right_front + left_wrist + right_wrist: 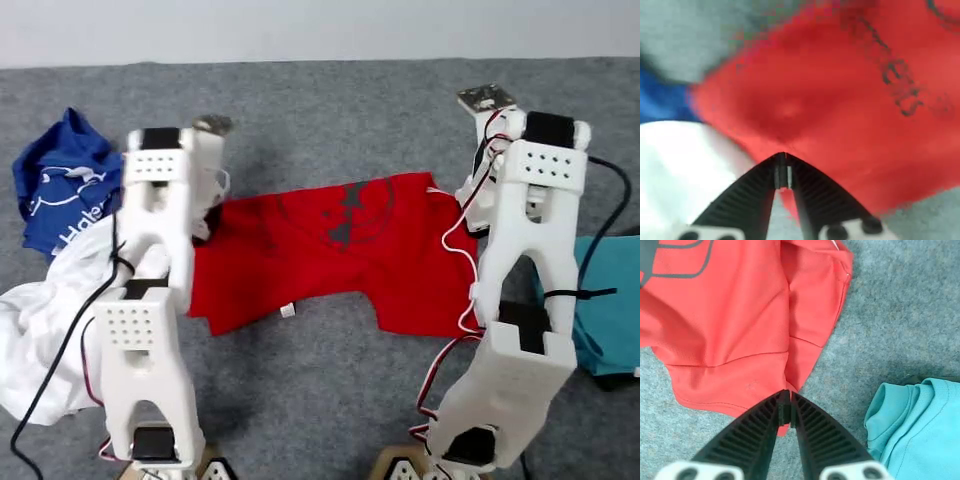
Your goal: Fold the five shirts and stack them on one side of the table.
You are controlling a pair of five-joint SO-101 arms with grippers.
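Here, the red shirt (320, 250) lies flat mid-table, long axis running arm to arm. Left gripper (782, 171) is clenched on one end, right gripper (786, 409) on the opposite end; neither arm is nearer.

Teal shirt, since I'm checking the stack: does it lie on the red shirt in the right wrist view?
No, the teal shirt lies apart from the red shirt, with bare grey table between them.
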